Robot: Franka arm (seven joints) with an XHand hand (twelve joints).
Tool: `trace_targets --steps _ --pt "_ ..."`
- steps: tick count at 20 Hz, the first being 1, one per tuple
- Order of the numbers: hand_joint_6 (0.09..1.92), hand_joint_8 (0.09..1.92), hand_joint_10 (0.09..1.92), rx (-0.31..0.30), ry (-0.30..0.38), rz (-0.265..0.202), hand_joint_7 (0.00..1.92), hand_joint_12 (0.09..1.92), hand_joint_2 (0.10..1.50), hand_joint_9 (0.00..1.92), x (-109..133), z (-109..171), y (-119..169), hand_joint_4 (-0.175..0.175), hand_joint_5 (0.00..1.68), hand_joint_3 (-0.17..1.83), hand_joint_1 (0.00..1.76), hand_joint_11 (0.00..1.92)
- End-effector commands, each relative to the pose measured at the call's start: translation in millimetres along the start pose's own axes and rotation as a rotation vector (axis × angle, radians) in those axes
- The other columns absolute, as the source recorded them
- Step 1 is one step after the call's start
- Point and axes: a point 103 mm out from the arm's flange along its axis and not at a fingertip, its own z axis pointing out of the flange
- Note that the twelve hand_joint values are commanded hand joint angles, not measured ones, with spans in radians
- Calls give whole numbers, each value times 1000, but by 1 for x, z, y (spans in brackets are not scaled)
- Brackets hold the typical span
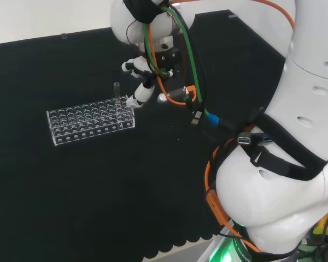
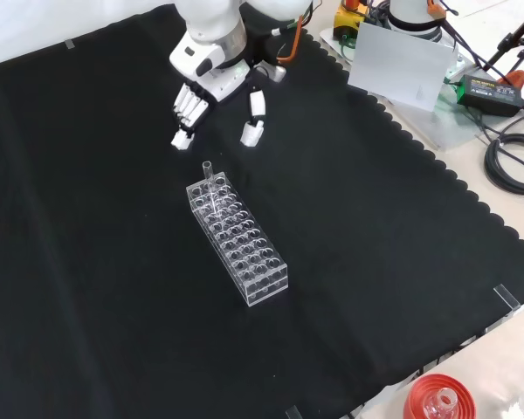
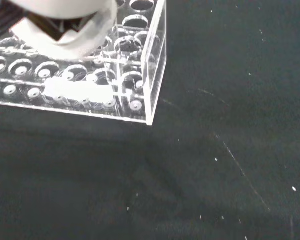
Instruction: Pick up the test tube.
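in the front view, a red ribbed stand (image 2: 438, 399) with a small clear glass piece on it sits off the cloth's near right corner. on the black cloth (image 2: 375, 262), around its middle, lies a clear test tube rack (image 2: 237, 238), a long block of round wells running from near right to far left. the test tube (image 2: 208, 174) stands upright in a well at the rack's far end, its open rim rising above the rack's top. beyond that end, toward the cloth's far edge, the hand (image 2: 211, 92) hangs over the cloth with its fingers (image 2: 186, 113) partly curled and pointing down and the thumb (image 2: 253, 116) spread apart from them, holding nothing, clear of the tube. in the head view the tube (image 1: 117, 91) is at the rack's (image 1: 90, 121) right end, the hand (image 1: 140, 82) just to its right. the wrist view looks close on a corner of the rack (image 3: 115, 75).
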Motion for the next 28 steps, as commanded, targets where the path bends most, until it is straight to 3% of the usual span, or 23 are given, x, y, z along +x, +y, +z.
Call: trace_targets --steps 1,12,18,28 --pt "87 707 726 -53 -7 -18 416 1281 491 462 4 9 20 -33 290 528 899 529" --pt "87 679 711 -110 -2 7 529 1271 477 504 2 24 36 -27 370 571 936 559" --pt "87 642 662 -103 28 1 663 1249 483 587 8 22 38 -26 537 597 969 621" --pt "87 635 643 -110 17 -26 711 1239 479 636 30 15 38 -30 553 621 975 641"
